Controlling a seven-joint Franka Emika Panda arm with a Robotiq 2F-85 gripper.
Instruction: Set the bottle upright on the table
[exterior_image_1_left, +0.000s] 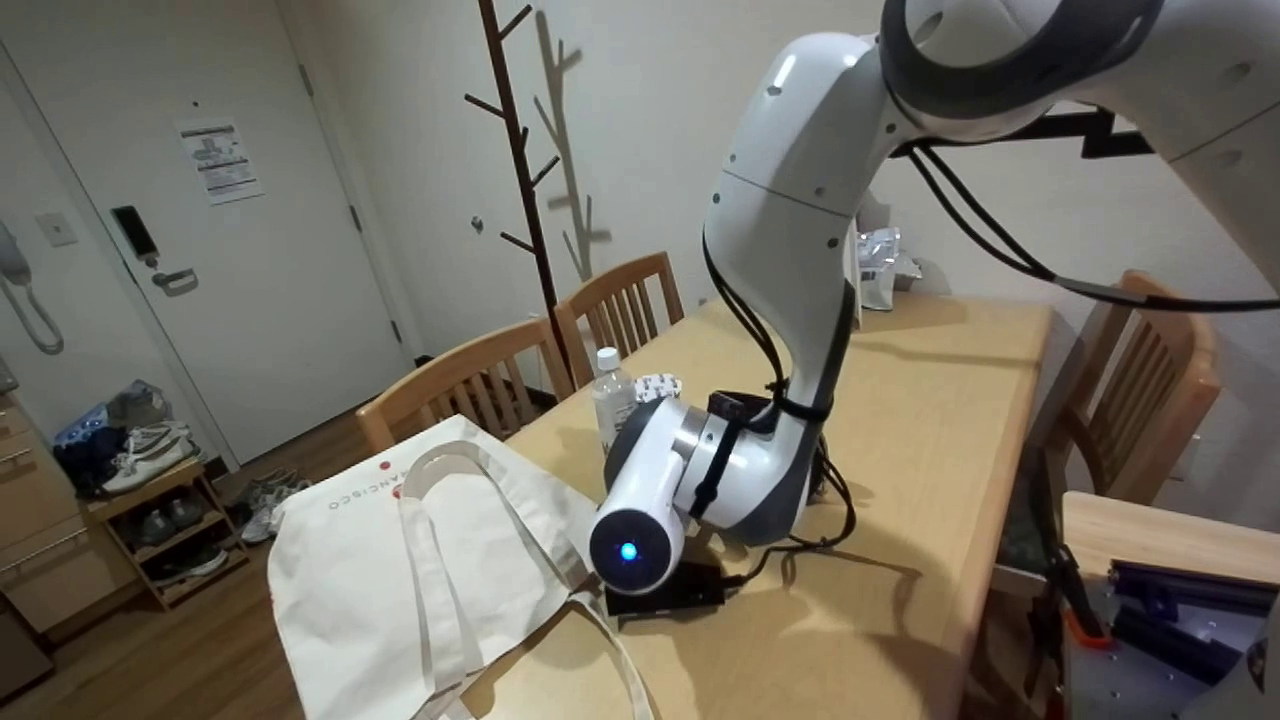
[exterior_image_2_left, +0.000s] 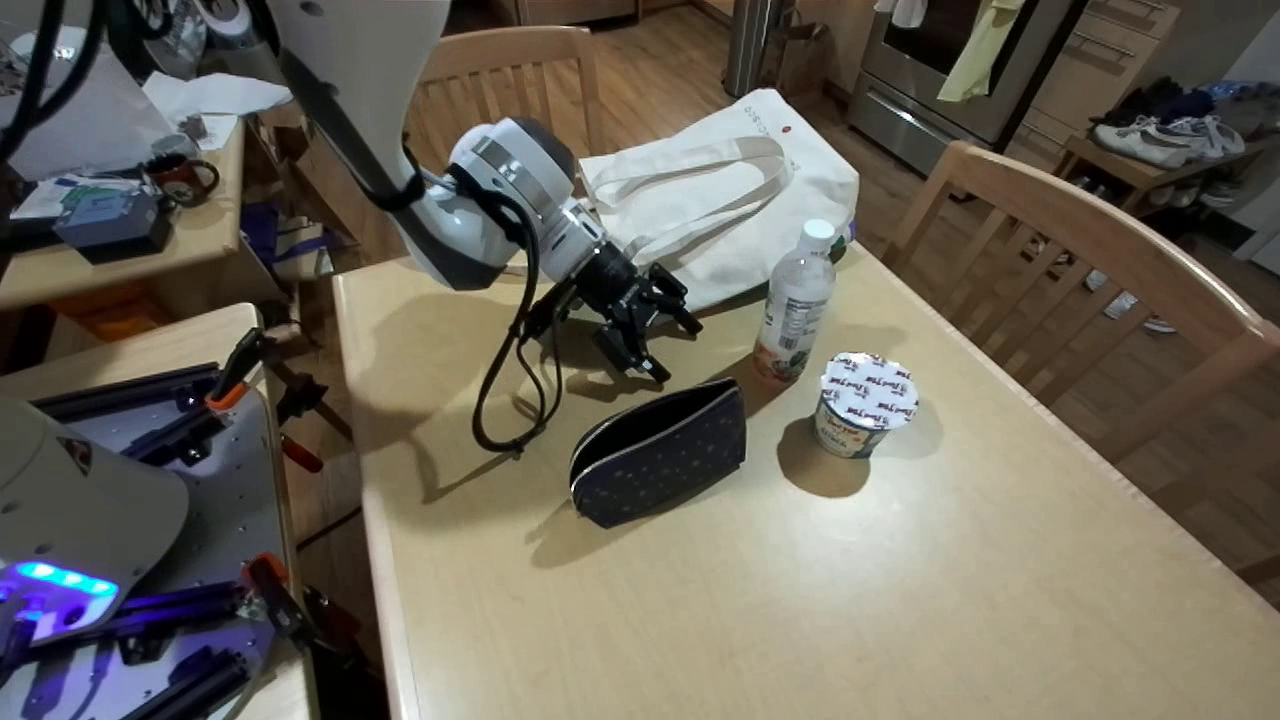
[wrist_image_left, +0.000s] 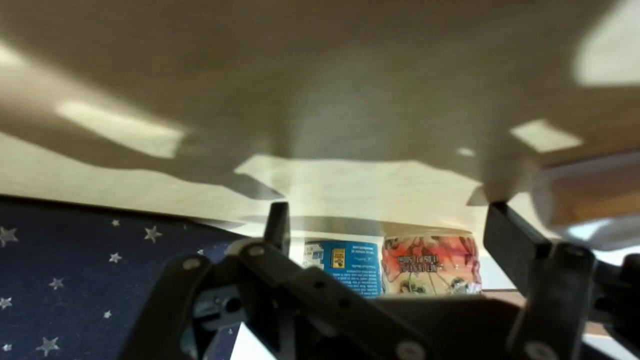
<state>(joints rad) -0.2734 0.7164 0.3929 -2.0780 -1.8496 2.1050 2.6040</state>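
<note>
In front of me, a long light-wood table (exterior_image_2_left: 800, 600) has a wooden chair (exterior_image_2_left: 1120, 230) at one long edge and the white robot base (exterior_image_2_left: 90, 500) beside the opposite long edge. An off-white tote bag (exterior_image_2_left: 700, 205) is spread across one short edge and covers the corner on the chair side, its straps looping over it.

The bottle (exterior_image_2_left: 795, 300), clear with a pale cap and a reddish label low down, stands upright on the table next to the bag, toward that covered corner; whether the two touch I cannot tell. Just beside it, toward the chair-side edge and farther from the bag's end, sits a round tub (exterior_image_2_left: 866, 405) with a printed white lid. A dark blue pouch (exterior_image_2_left: 660, 465) dotted with stars stands with its top gaping, farther in from the chair-side edge than the tub.

A white robot arm (exterior_image_1_left: 790, 190) arches over the base-side edge. Its black gripper (exterior_image_2_left: 678, 352) is tilted low over the table between bag and pouch, near the bottle but apart from it. The two fingers (wrist_image_left: 512, 245) are spread apart; in the wrist view the bottle's red label and the tub's blue side show beyond, in the gap between them. In an exterior view the arm hides the bottle's lower part
</note>
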